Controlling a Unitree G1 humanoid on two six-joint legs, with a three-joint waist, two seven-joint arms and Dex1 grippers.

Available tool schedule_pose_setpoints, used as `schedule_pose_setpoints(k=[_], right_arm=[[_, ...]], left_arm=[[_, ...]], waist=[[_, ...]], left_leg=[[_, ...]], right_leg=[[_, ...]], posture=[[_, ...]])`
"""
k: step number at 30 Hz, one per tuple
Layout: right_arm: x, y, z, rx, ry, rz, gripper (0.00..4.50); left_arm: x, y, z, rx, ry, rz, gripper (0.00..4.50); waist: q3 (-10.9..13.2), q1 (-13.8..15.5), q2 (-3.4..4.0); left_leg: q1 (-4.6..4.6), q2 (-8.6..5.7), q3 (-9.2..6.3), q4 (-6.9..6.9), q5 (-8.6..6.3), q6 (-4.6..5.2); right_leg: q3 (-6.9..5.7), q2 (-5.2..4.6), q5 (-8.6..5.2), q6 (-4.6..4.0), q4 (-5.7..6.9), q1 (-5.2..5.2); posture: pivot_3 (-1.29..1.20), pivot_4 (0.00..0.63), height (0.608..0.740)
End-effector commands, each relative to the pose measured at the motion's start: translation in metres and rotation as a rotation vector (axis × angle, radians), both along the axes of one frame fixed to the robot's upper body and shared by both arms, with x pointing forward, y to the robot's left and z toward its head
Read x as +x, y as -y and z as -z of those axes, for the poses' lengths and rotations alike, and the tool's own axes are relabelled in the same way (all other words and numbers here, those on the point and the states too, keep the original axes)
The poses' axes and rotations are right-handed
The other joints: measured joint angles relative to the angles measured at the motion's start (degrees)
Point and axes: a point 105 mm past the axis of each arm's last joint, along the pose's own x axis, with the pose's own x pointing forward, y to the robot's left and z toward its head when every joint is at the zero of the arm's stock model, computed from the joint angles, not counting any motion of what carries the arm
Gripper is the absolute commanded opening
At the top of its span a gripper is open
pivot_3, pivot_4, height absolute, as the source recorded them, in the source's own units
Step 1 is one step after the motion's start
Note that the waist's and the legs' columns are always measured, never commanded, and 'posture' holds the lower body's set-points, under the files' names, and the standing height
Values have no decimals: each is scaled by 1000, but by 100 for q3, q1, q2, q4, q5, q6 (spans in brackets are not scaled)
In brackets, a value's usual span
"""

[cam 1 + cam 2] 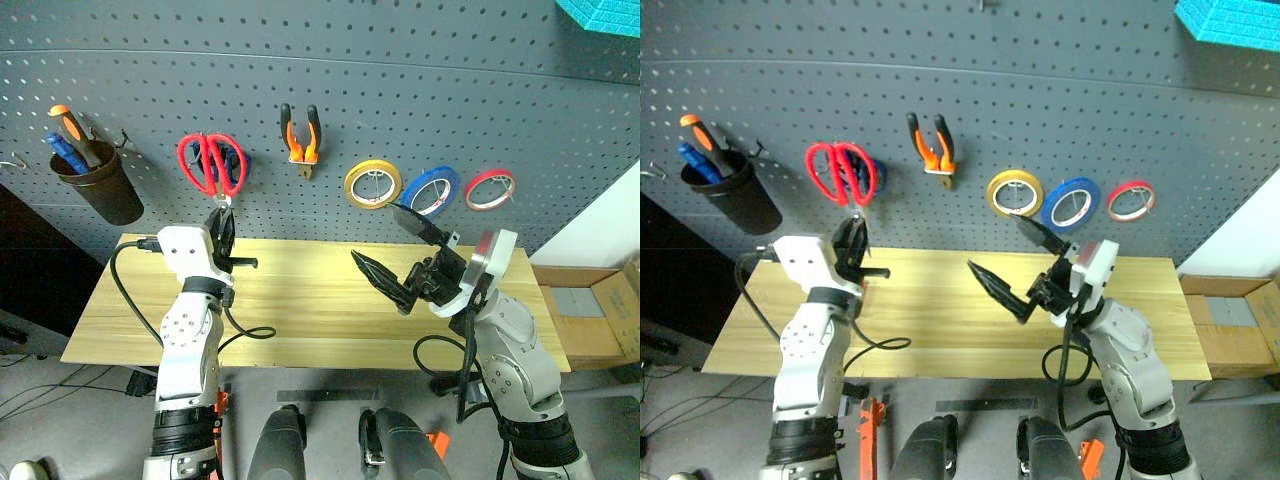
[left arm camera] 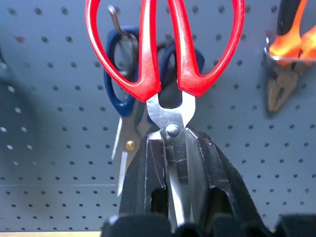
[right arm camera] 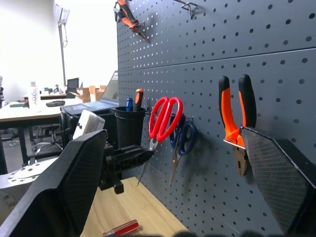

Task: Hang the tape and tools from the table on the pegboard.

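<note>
Left pincer (image 1: 222,232) pinching red scissors (image 1: 211,163) by the blades, handles up against pegboard (image 1: 400,100) at 12 o'clock, over a hook beside blue scissors (image 2: 123,94). Right pincer (image 1: 395,255) spread, empty above desk (image 1: 300,330). Best: seat handle loop fully before releasing. Red screwdriver (image 3: 121,229) lies on desk.

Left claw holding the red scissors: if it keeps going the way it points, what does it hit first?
Most likely the pegboard. The left claw is shut on the red scissors, whose handles sit over the blue scissors hanging there, so those would touch first. Depth is unclear.
</note>
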Motion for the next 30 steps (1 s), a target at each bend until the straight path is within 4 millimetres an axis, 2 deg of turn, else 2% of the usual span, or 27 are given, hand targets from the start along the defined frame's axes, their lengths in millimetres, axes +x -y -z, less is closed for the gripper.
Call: schedule_pose_setpoints(k=[1, 5, 9, 12, 13, 17, 20, 24, 30], right_arm=[[-8, 2, -10, 1, 56, 7, 4500], [-9, 3, -10, -9, 58, 12, 4500], [-11, 4, -9, -13, 54, 16, 4500], [-14, 4, -6, -22, 41, 14, 4500], [-15, 3, -5, -25, 34, 12, 4500], [-18, -2, -1, -44, 5, -3, 4500], [-18, -14, 8, -104, -33, -18, 4500], [-10, -31, 21, -193, -69, 0, 4500], [1, -59, 24, -240, -73, -6, 4500]], left_arm=[[0, 8, -7, 13, 23, 34, 565], [0, 11, -7, -7, 23, 48, 1916], [-3, 10, 3, -25, -11, 49, 3220], [-12, -1, 26, -40, -66, 17, 4251], [-15, -7, 38, -38, -102, -6, 4440], [-24, -28, 74, -24, -250, -103, 4440], [-23, -34, 87, -11, -354, -105, 4440], [-19, -44, 91, 30, -455, -108, 4440], [-15, -69, 96, 67, -550, -154, 4440]], waist=[[-23, -2, 4], [-45, -4, 10], [-53, -11, 11], [-57, -27, 14], [-56, -44, 14], [-53, -113, 16], [-35, -115, 23], [17, -145, 43], [151, -152, 61]], left_leg=[[2, 0, -4, 1, 0, 0], [5, 0, -17, 6, 2, 1], [15, 0, -19, 8, 3, 2], [18, 0, -18, 11, 3, 2], [22, 1, -17, 11, 3, 2], [26, 4, -18, 10, 3, 2], [30, 5, -23, 12, 7, 8], [49, 7, -32, 11, 10, 13], [54, 9, -35, -1, 11, 15]], right_leg=[[-5, 0, 0, 0, -1, 4], [-14, -1, 0, -1, 1, 14], [-14, -1, 0, -1, 4, 25], [-12, -2, 0, -2, 7, 27], [-8, -3, 0, -2, 8, 27], [-9, -4, -4, -8, 16, 27], [-18, -5, -4, -15, 25, 29], [-12, -9, 3, -31, 30, 35], [-9, -9, -2, -43, 30, 32]], posture=[[66, 160, 740], [54, 161, 740], [39, 168, 740], [6, 181, 740], [-4, 185, 740], [-32, 223, 740], [-29, 249, 740], [-9, 284, 740], [13, 322, 740]])
